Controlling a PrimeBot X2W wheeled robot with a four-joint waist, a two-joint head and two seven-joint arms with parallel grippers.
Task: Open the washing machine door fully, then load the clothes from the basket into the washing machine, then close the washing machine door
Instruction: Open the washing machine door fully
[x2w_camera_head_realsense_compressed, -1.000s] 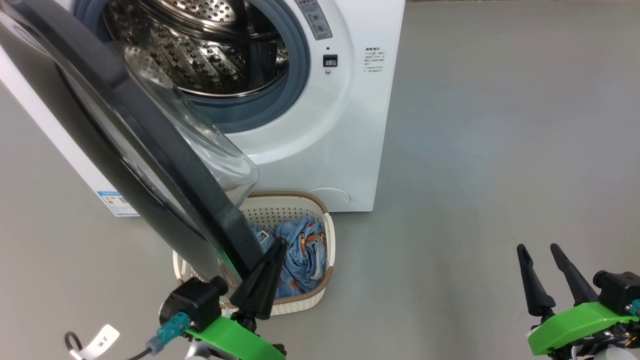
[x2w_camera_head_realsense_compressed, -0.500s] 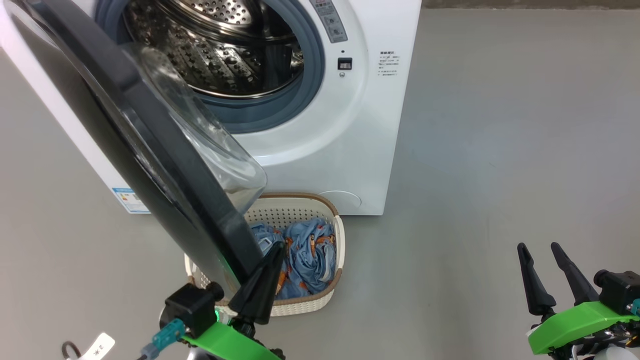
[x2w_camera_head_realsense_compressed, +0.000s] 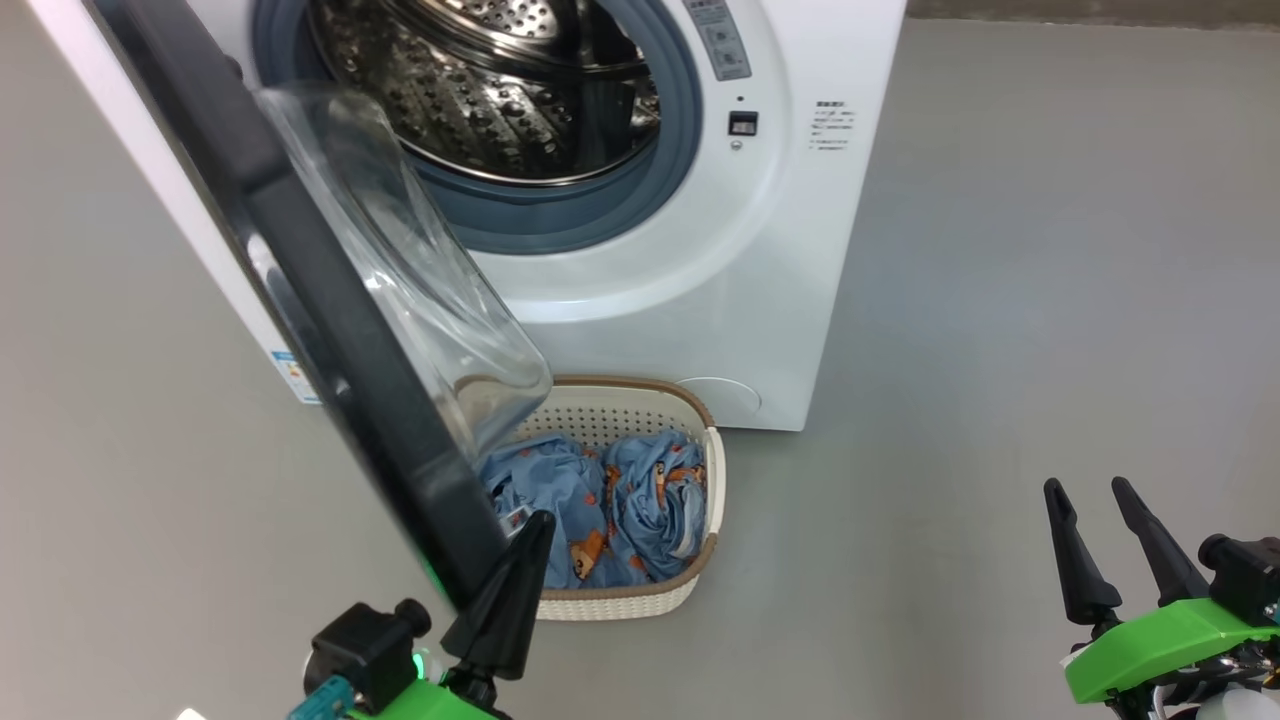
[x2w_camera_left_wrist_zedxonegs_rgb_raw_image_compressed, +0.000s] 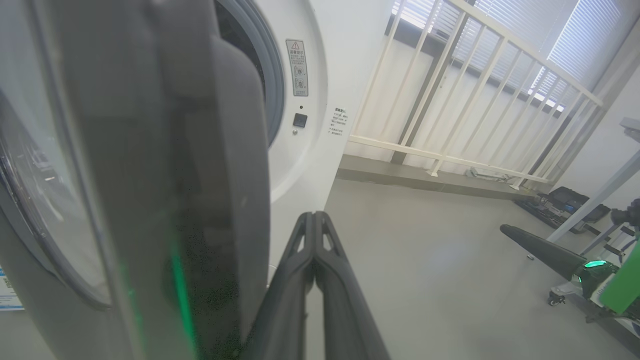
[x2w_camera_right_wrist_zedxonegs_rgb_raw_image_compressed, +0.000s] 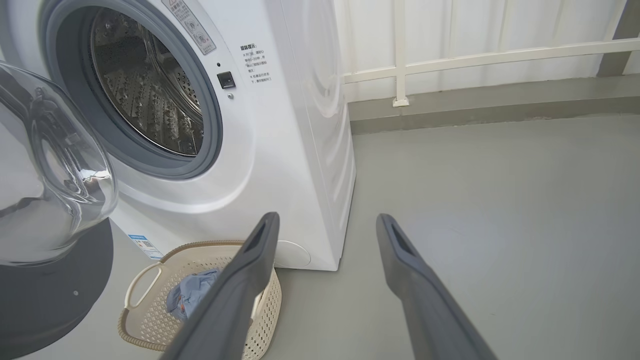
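Observation:
The white washing machine (x2w_camera_head_realsense_compressed: 700, 300) stands with its steel drum (x2w_camera_head_realsense_compressed: 520, 90) exposed. Its door (x2w_camera_head_realsense_compressed: 330, 330), black-rimmed with a bulging glass bowl (x2w_camera_head_realsense_compressed: 420, 290), hangs partly open at the left, over the left part of the basket (x2w_camera_head_realsense_compressed: 640, 600). The cream basket sits on the floor before the machine and holds light blue printed clothes (x2w_camera_head_realsense_compressed: 620, 500). My left gripper (x2w_camera_head_realsense_compressed: 538, 522) is shut and empty, its tip at the door's lower inner edge (x2w_camera_left_wrist_zedxonegs_rgb_raw_image_compressed: 235, 200), touching or nearly so. My right gripper (x2w_camera_head_realsense_compressed: 1085, 484) is open at the lower right, over bare floor (x2w_camera_right_wrist_zedxonegs_rgb_raw_image_compressed: 326, 216).
Grey floor (x2w_camera_head_realsense_compressed: 1000, 300) spreads to the right of the machine. A white railing (x2w_camera_left_wrist_zedxonegs_rgb_raw_image_compressed: 450, 100) and a low kerb run behind it. A dark case (x2w_camera_left_wrist_zedxonegs_rgb_raw_image_compressed: 565, 200) lies on the floor by the railing.
The head camera has shifted, sliding the scene to the right. Relative to the machine the door has swung wider, uncovering more of the clothes; my shut left gripper stays at its edge. The right gripper has moved a little.

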